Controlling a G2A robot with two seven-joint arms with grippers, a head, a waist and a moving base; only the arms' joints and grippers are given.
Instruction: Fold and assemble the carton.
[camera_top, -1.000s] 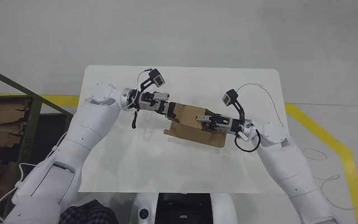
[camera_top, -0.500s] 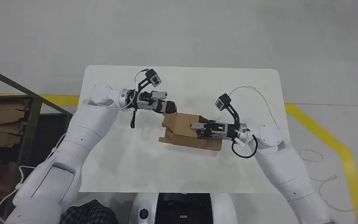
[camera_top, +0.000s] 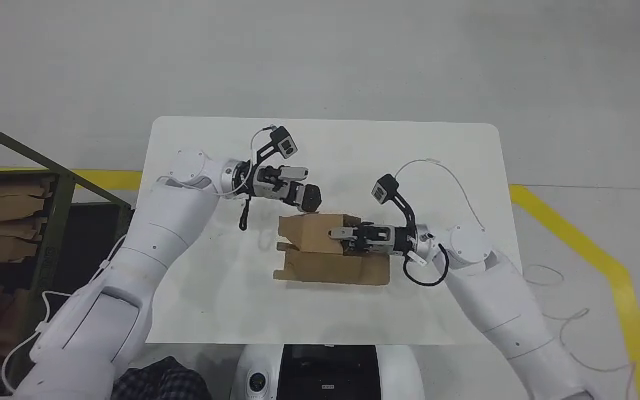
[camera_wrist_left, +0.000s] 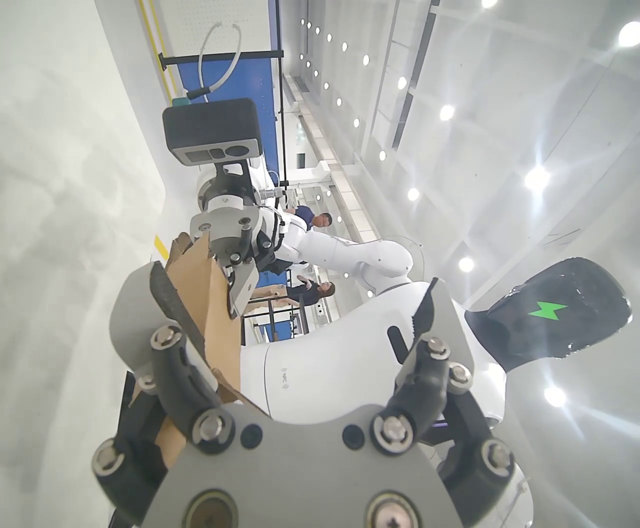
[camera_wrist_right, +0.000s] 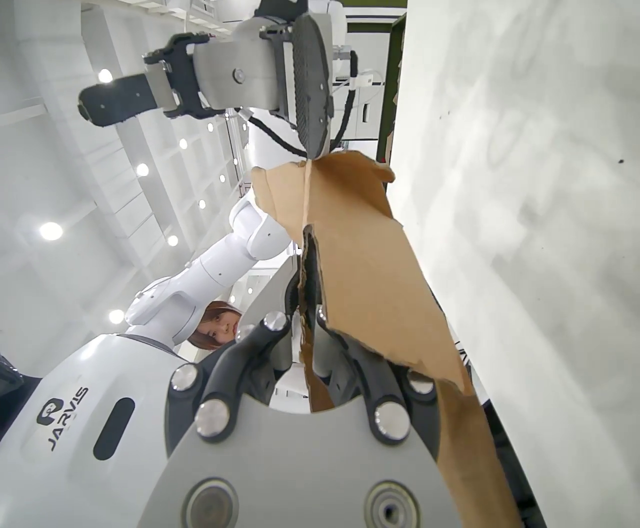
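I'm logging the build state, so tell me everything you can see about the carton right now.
The carton is plain brown corrugated cardboard, partly opened out rather than flat, with loose flaps sticking out. It is held up above the white table, near its middle. The right gripper is shut on one panel edge. The left gripper is open, one pad at the carton's far edge, apparently touching it.

A white tabletop (camera_top: 440, 150) stands on a grey floor (camera_top: 320, 60) marked with a yellow line (camera_top: 570, 235); beside it, a dark green rack (camera_top: 62, 205) holds flat sheets of brown cardboard (camera_top: 22, 205)
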